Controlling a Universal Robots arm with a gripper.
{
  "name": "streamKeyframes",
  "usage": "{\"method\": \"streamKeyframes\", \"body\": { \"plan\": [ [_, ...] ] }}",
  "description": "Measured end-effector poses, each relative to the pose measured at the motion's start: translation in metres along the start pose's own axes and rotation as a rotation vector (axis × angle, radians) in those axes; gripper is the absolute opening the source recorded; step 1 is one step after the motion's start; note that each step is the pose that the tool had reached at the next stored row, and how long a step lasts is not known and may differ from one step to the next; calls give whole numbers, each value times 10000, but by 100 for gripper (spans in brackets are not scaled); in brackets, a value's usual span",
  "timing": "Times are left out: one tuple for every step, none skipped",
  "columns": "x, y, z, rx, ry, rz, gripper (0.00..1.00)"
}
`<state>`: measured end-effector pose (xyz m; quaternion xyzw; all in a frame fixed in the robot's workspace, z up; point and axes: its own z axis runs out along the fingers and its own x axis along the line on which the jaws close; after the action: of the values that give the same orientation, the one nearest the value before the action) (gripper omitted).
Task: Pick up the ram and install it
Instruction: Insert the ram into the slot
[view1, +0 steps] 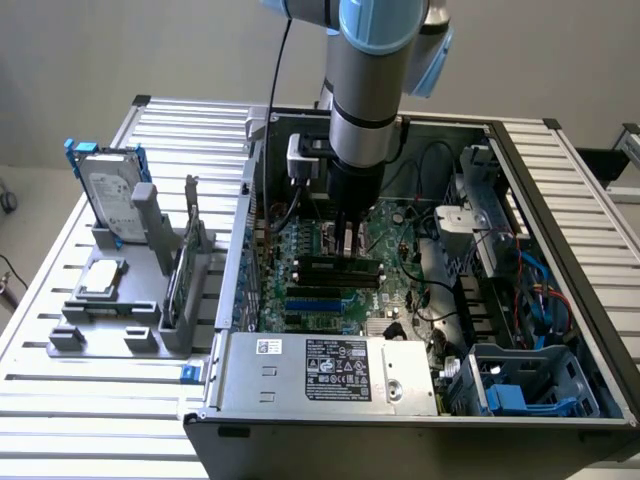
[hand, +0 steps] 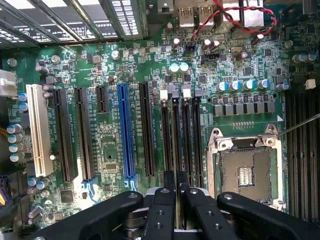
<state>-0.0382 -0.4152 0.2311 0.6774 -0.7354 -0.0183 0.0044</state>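
Note:
My gripper (view1: 345, 243) hangs low inside the open computer case (view1: 560, 330), right over the memory slots (hand: 196, 135) of the green motherboard. In the wrist view its two black fingers (hand: 164, 205) stand almost together. A thin grey-green edge, the ram (hand: 176, 135), runs out from between them, in line with the second slot. The gripper (hand: 176, 192) is shut on the ram's top edge. The ram stands upright on its long edge in that slot. How deep it sits is hidden. White latches (hand: 163, 93) mark the neighbouring slots.
The bare processor socket (hand: 247, 172) lies beside the memory slots, and long expansion slots, one blue (hand: 125, 135), lie on the other side. A grey fixture (view1: 110, 330) on the exterior view's left holds a hard drive (view1: 112, 190) and a processor chip (view1: 100, 278). The power supply (view1: 330, 370) fills the left half of the case front.

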Motion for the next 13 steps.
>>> {"method": "streamKeyframes", "body": {
  "plan": [
    [-1,-3,1,1,-2,-1,14],
    [-1,-8,1,1,-3,-2,14],
    [-1,-13,1,1,-3,-2,14],
    [-1,-18,2,1,-4,-2,14],
    [-1,-21,2,2,-4,-1,14],
    [2,-22,1,2,-4,-1,14],
    [5,-22,1,1,-4,0,14],
    [10,-23,1,2,-5,-2,14],
    [16,-24,1,5,-4,-7,14],
    [21,-24,1,12,-4,-16,14],
    [24,-24,1,25,-5,-37,14],
    [27,-24,0,41,-4,-62,14],
    [28,-25,0,60,-5,-89,14]
  ]
}}
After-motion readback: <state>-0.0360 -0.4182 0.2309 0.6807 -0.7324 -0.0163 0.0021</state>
